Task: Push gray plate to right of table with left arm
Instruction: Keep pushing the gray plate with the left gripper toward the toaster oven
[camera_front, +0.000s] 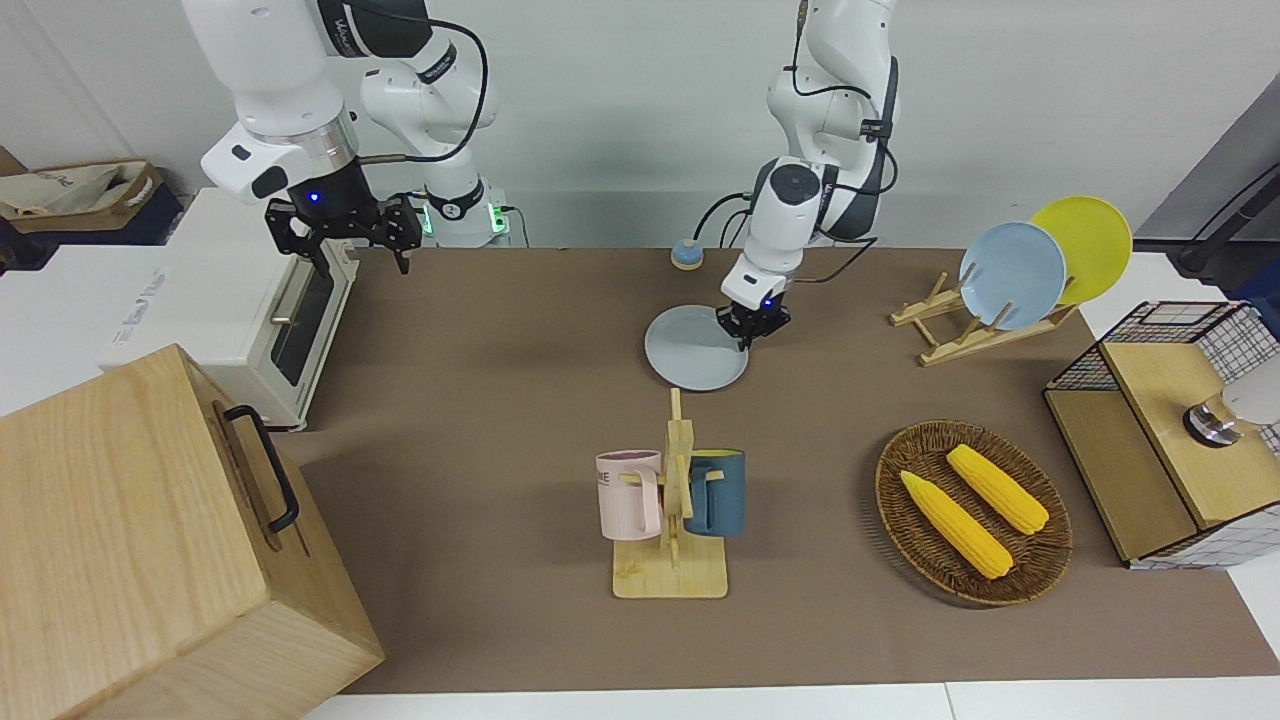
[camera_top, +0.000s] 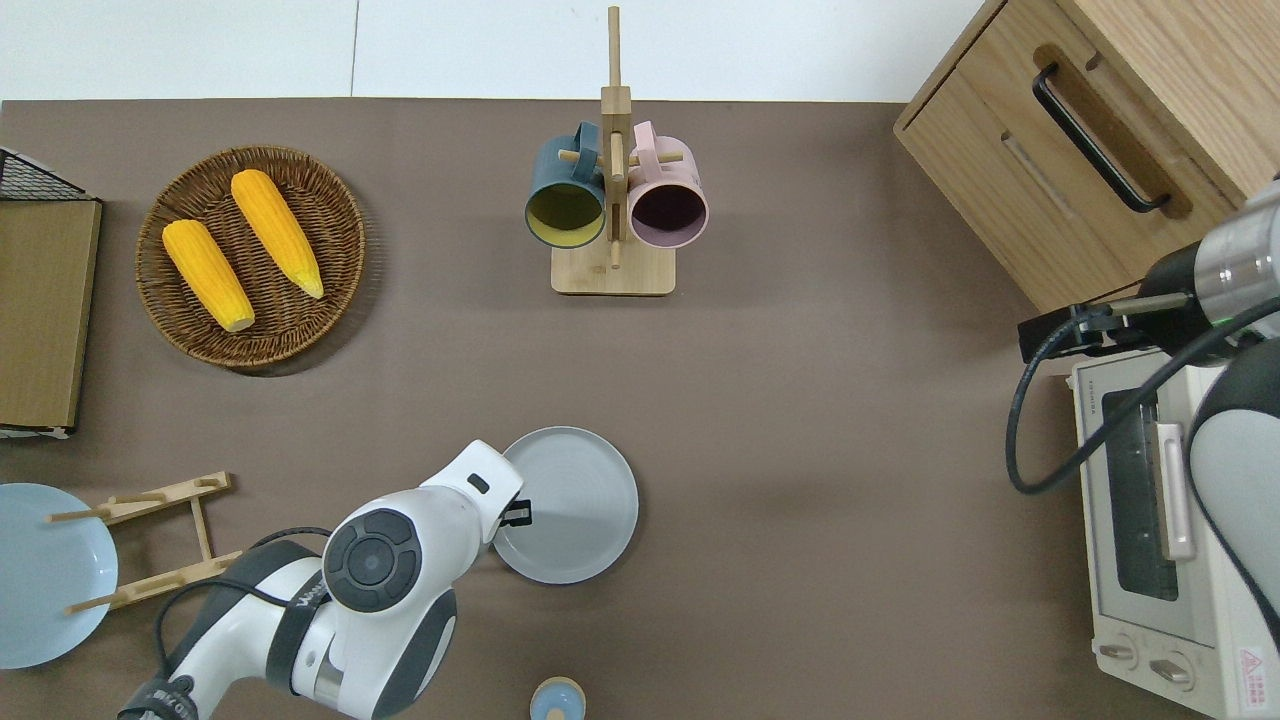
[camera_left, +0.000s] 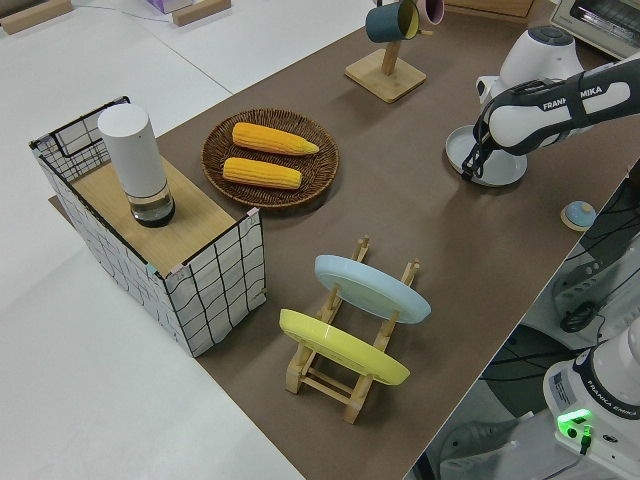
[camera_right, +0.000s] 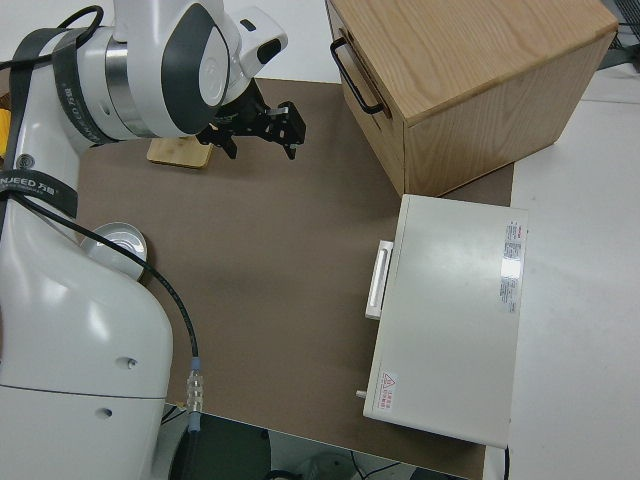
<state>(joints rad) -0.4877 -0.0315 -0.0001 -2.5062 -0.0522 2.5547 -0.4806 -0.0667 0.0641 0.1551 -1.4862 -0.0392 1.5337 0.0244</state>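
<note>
The gray plate (camera_front: 690, 355) (camera_top: 575, 500) (camera_left: 500, 160) lies flat on the brown table (camera_front: 480, 400), around the middle of its width and close to the robots. My left gripper (camera_front: 748, 338) (camera_top: 516, 513) (camera_left: 470, 170) is down at the plate's rim, on the side toward the left arm's end of the table. It touches the rim with its fingers shut and nothing held. The right arm is parked with its gripper (camera_front: 358, 240) (camera_right: 258, 135) open and empty.
A mug rack (camera_front: 672, 500) with a pink and a blue mug stands farther from the robots than the plate. A wicker basket (camera_front: 1040, 560) of corn, a plate rack (camera_front: 985, 325) and a wire shelf (camera_front: 1165, 440) fill the left arm's end. A toaster oven (camera_front: 250, 310) and a wooden box (camera_front: 150, 540) stand at the right arm's end. A small blue knob (camera_front: 686, 254) sits by the left arm's base.
</note>
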